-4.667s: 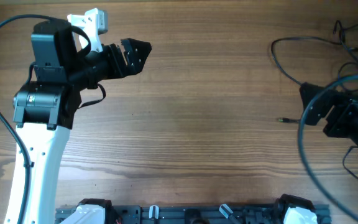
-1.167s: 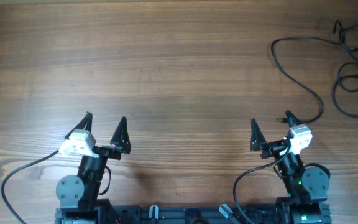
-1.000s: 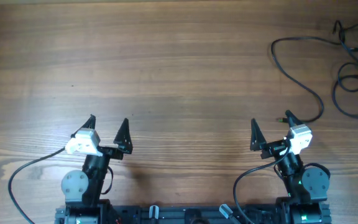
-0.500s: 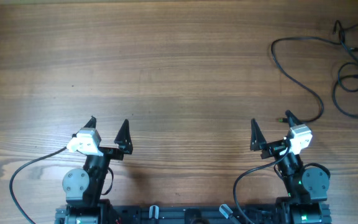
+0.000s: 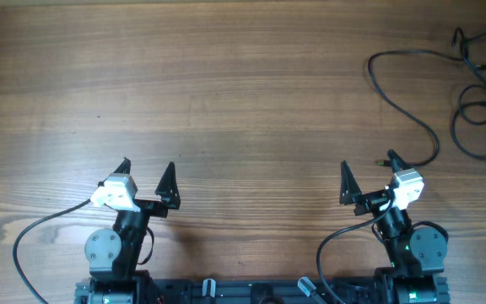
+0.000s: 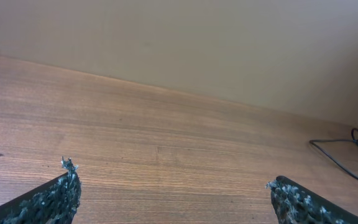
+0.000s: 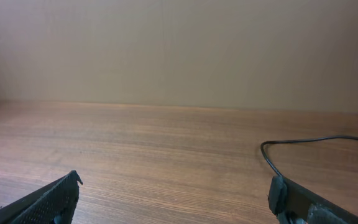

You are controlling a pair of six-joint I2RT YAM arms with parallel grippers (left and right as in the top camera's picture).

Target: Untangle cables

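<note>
The cables are thin black cords lying in long loops at the table's far right. One strand curves down and ends in a small plug just beside my right gripper's outer fingertip. My right gripper is open near the front edge with nothing between its fingers. My left gripper is open too, at the front left, far from the cables. In the right wrist view a strand runs down to the right fingertip. In the left wrist view a cable shows at the far right.
Both arm bases sit at the table's front edge, each with a thicker black wire looping beside it. A plain beige wall stands behind the wooden table.
The left arm has settled slightly to the right at the front edge over the last second. The right arm has come down over the last few seconds, and the cables have not moved.
</note>
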